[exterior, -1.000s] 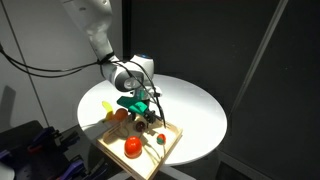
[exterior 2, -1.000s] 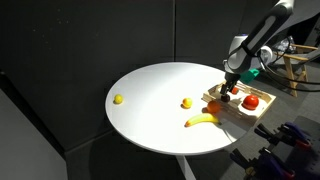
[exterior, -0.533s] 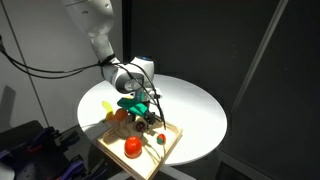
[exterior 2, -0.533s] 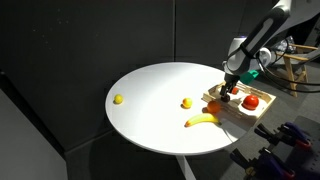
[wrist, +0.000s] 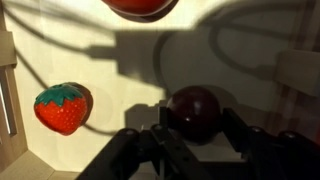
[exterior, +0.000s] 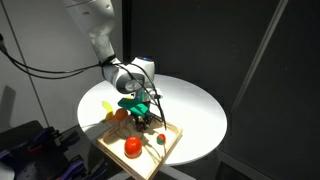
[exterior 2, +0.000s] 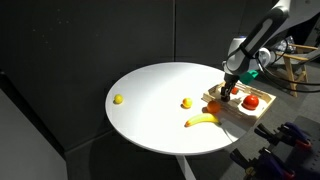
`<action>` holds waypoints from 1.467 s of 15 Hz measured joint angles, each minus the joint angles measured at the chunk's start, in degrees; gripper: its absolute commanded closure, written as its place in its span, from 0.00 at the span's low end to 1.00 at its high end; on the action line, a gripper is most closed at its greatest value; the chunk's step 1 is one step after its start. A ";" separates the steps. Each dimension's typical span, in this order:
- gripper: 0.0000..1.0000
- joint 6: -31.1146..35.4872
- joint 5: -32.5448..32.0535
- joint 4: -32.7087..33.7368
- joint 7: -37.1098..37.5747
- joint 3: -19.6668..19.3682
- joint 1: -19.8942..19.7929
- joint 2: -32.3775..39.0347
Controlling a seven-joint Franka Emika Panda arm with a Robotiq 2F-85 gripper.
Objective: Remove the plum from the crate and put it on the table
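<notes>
In the wrist view the plum (wrist: pixel 195 108), dark maroon and round, rests on the floor of the light wooden crate (wrist: pixel 110 65). My gripper (wrist: pixel 197 120) is closing on the plum, with one dark finger at each of its sides. In both exterior views the gripper (exterior: pixel 141 120) (exterior 2: pixel 226 97) reaches down into the crate (exterior: pixel 172 143) (exterior 2: pixel 238 112), which sits at the edge of the round white table (exterior: pixel 195 100) (exterior 2: pixel 160 85). The gripper partly hides the plum in those views.
A strawberry (wrist: pixel 62 108) lies in the crate beside the plum, and a larger red fruit (wrist: pixel 140 5) (exterior: pixel 132 146) (exterior 2: pixel 251 101) lies further in. A banana (exterior 2: pixel 202 120) and two yellow balls (exterior 2: pixel 186 102) (exterior 2: pixel 118 99) lie on the table.
The jaws are closing onto the plum. The arm itself has barely moved and the crate and other fruit lie as before.
</notes>
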 measured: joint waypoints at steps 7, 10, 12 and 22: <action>0.68 -0.63 -0.17 -0.11 0.00 0.00 0.01 -0.65; 0.68 -3.46 -0.20 -0.34 0.00 0.00 0.14 -2.24; 0.68 -6.26 -0.20 -0.55 0.00 0.00 0.30 -3.95; 0.68 -12.71 -0.22 -2.61 0.00 -0.15 1.99 -13.80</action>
